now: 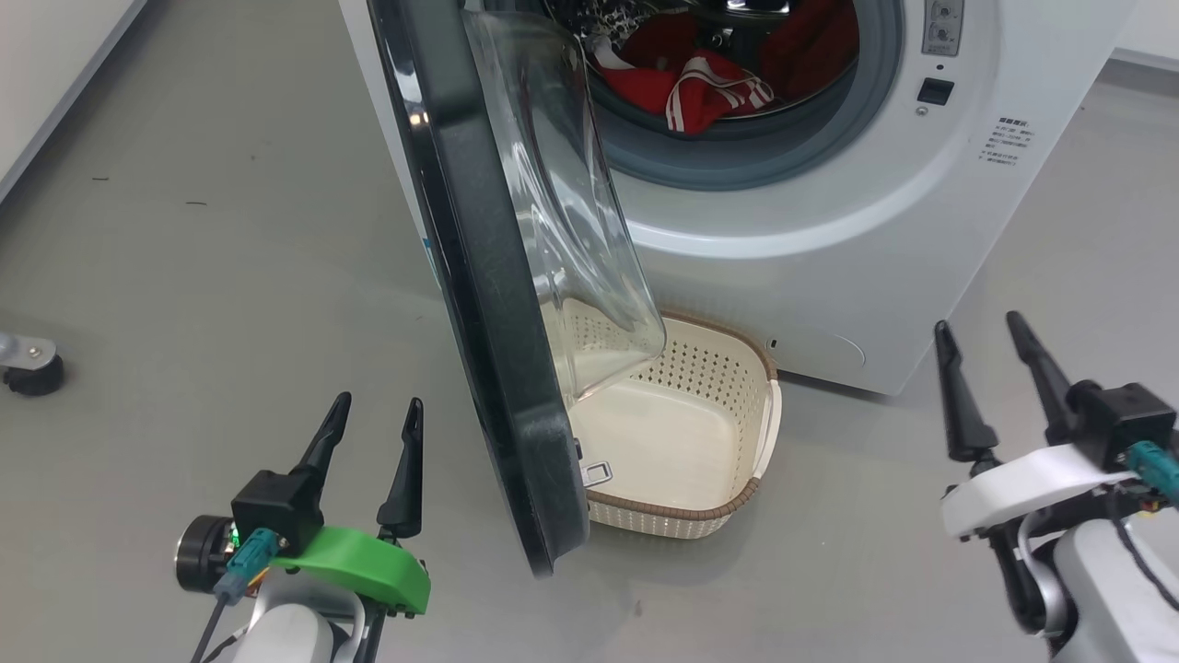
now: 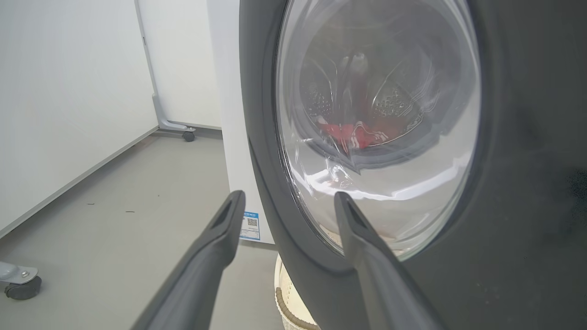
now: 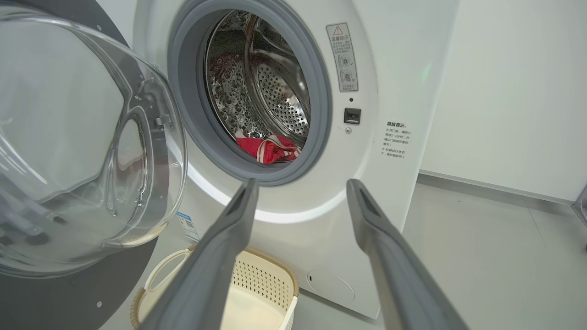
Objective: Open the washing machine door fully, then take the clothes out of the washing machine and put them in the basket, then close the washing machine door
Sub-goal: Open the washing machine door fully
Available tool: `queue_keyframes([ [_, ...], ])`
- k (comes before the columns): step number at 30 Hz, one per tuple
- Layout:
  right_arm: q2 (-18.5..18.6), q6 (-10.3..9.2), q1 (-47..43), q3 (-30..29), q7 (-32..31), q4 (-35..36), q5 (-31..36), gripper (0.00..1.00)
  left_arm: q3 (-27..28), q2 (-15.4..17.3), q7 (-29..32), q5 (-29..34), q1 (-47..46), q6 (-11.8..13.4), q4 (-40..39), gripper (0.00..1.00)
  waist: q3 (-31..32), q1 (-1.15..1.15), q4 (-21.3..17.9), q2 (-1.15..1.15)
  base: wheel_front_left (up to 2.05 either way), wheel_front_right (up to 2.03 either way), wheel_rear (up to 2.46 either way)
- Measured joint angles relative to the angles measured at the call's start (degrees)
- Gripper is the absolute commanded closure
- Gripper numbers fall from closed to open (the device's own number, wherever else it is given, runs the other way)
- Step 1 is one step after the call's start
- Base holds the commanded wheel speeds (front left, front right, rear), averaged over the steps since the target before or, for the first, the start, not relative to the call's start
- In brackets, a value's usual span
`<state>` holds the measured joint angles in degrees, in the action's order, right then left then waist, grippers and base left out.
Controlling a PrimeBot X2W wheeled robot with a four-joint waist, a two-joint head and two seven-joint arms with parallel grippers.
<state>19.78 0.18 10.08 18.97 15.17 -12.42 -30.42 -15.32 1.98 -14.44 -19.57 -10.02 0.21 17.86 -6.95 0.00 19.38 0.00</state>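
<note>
The washing machine (image 1: 811, 230) fills the upper right of the head view, its top cut off by the frame edge. The clothes (image 1: 709, 87), red with white stripes, lie heaped in the steel drum at the top centre. The basket (image 1: 728, 502) stands on the floor below the drum mouth, its cream bottom showing. Its left part is covered by the washing machine door (image 1: 479, 276), which is swung out and seen nearly edge-on down the middle of the frame. Through the door's glass bowl in the left wrist view the clothes are only a blurred red patch. The machine's printed notices are too small to read. At lower left the left gripper (image 1: 379, 401) hangs beside the door's black rim, fingers spread and holding nothing. At lower right the right gripper (image 1: 977, 319) is likewise spread and free. The grey floor (image 1: 230, 230) meets white walls, and a caster wheel (image 1: 32, 373) sits at the left edge.
</note>
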Motion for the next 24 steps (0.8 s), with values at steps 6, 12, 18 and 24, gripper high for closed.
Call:
queue_keyframes([
  [6, -3.5, -2.59, -0.4, 0.6, -0.2, -1.6, 2.6, 0.00, -0.1, 0.0, 0.0, 0.0, 0.2, 0.0, 0.1, 0.00, 0.0, 0.00, 0.1, 0.00, 0.00, 0.00, 0.00],
  [12, -5.7, -3.81, -0.8, -0.8, -0.2, -1.5, 3.9, 0.00, -0.1, 0.0, 0.0, 0.0, 0.4, 0.0, 0.2, 0.00, -0.1, 0.00, 0.2, 0.00, 0.00, 0.00, 0.00],
  [18, -7.4, -4.37, -1.3, -2.2, -0.2, -1.6, 5.6, 0.00, -0.1, 0.0, 0.0, 0.0, 0.4, 0.0, 0.2, 0.00, -0.2, 0.00, 0.2, 0.00, 0.00, 0.00, 0.00],
  [24, -8.4, -4.37, -2.0, -3.4, -0.2, -1.6, 6.5, 0.00, -0.1, 0.0, 0.0, 0.0, 0.5, 0.0, 0.2, 0.00, -0.3, 0.00, 0.1, 0.00, 0.00, 0.00, 0.00],
])
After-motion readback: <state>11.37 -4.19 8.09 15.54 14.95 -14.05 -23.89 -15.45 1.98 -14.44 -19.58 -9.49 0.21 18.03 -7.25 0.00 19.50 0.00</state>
